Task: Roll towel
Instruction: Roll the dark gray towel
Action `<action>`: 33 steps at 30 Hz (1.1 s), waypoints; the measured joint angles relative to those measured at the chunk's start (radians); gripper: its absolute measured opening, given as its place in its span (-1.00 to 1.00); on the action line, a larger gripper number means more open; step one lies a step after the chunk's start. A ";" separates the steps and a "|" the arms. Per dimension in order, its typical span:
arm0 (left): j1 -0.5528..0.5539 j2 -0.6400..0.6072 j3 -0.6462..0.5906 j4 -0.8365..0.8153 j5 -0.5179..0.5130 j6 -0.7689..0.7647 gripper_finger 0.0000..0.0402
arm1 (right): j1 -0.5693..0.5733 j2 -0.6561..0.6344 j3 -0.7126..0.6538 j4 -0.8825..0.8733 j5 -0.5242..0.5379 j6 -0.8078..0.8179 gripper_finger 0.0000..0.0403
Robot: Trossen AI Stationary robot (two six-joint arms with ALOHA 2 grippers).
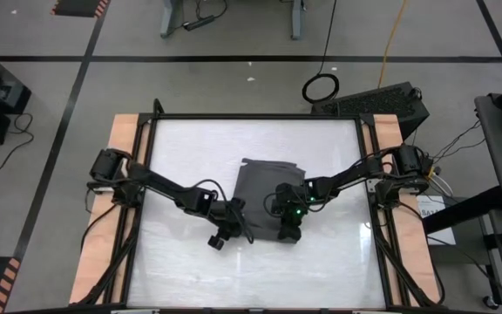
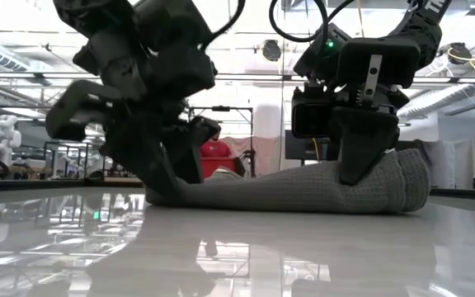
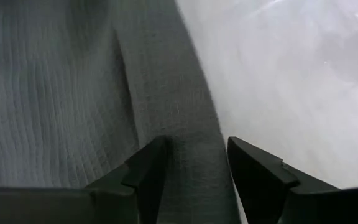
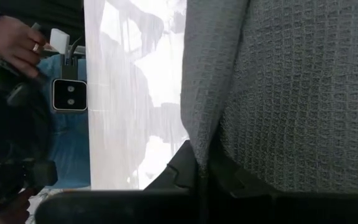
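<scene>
- Left gripper [image 3: 191,171] sits low at the near left edge of the towel [image 1: 267,196], its two dark fingers [image 3: 146,169] parted with a fold of grey cloth running between them; they straddle the fold but are not pressed together on it.
- Right gripper [image 1: 289,228] is at the towel's near right corner, and the right wrist view shows its fingers [image 4: 188,165] pinched together on a raised edge of the weave.
- Both arms reach inward from the table's two sides and meet near its middle, the grippers just apart along the towel's near edge.
- Charcoal-grey and waffle-textured, the towel lies at the centre of the table [image 1: 181,270]; from the low view it is bunched into a low, thick mound, higher at the end under the right gripper.
- White and glossy, the table top mirrors the arms and the ceiling lights; a black frame borders it, with pale wooden strips [image 1: 122,148] outside the frame on both sides.
- Beyond the table the low view shows an open workshop hall, with a person in a red top [image 2: 218,157] far off.
- A hand [image 4: 12,42] shows by the table's edge in the right wrist view, beside a small white camera unit [image 4: 69,94].
- Grey floor with black tape lines surrounds the table, and a coiled black cable [image 1: 321,87] lies on it.
</scene>
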 joint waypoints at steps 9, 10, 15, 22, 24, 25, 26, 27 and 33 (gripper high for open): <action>0.022 0.063 0.005 0.015 -0.009 -0.097 -0.38 | 0.000 0.000 0.000 0.001 -0.005 -0.009 -0.85; 0.024 0.064 0.005 0.013 -0.009 -0.098 -0.48 | 0.000 0.000 0.000 0.001 -0.005 -0.009 -0.80; 0.040 0.066 0.004 0.012 0.031 -0.078 -0.93 | 0.000 -0.041 -0.002 -0.031 -0.004 -0.018 -0.41; 0.072 0.068 0.002 0.033 0.122 -0.094 -0.94 | 0.027 -0.227 -0.002 -0.211 0.106 -0.099 0.04; 0.083 0.068 0.002 0.047 0.145 -0.112 -0.95 | 0.068 -0.297 -0.001 -0.255 0.193 -0.144 0.06; 0.089 0.069 0.002 0.051 0.160 -0.125 -0.95 | 0.096 -0.326 -0.001 -0.256 0.241 -0.164 0.06; 0.094 0.069 0.002 0.052 0.168 -0.132 -0.95 | 0.128 -0.350 -0.001 -0.253 0.295 -0.183 0.05; 0.097 0.069 0.002 0.056 0.175 -0.134 -0.95 | 0.161 -0.371 -0.001 -0.252 0.353 -0.200 0.05; 0.098 0.070 0.001 0.051 0.177 -0.135 -0.94 | 0.336 -0.343 0.000 -0.155 0.613 -0.263 0.03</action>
